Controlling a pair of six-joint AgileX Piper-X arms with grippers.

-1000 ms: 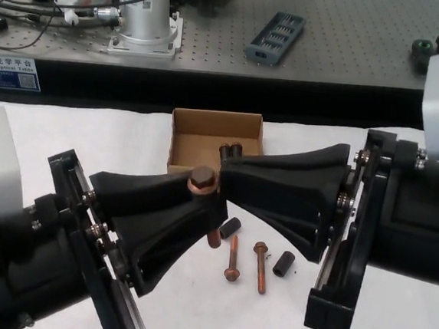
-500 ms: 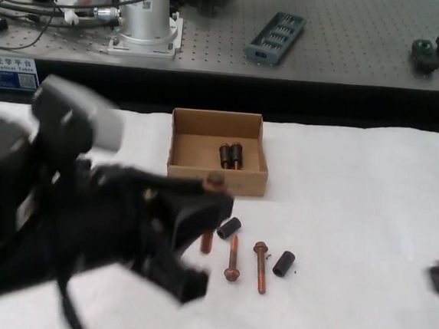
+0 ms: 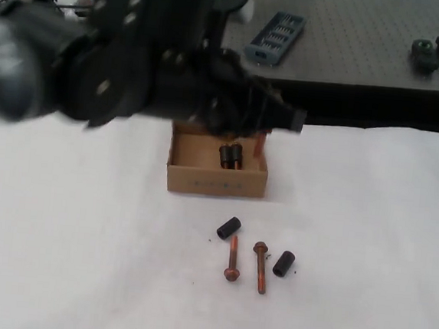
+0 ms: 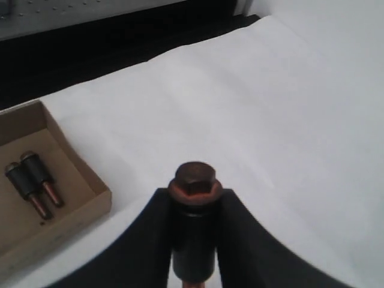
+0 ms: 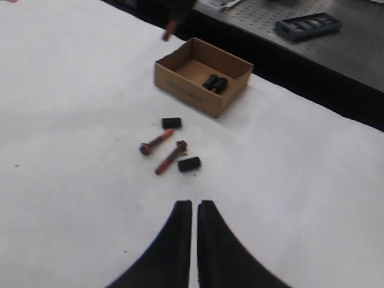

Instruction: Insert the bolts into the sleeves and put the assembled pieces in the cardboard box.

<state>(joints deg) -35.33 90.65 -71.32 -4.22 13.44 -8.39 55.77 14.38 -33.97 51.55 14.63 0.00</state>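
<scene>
Left wrist view: your left gripper (image 4: 195, 201) is clamped on a sleeved bolt (image 4: 195, 180), head up, while the right gripper (image 5: 193, 205), jaws nearly shut on nothing, has backed away. The left arm has carried that piece from the loose parts up over the cardboard box (image 3: 216, 183), where two finished pieces (image 3: 230, 156) lie. Judgement: insertion done, release next; two bolts (image 3: 260, 266) and two sleeves (image 3: 283, 263) remain.

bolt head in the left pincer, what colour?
Coppery brown. The bolt head shows best in the left wrist view, above a black sleeve.
</scene>
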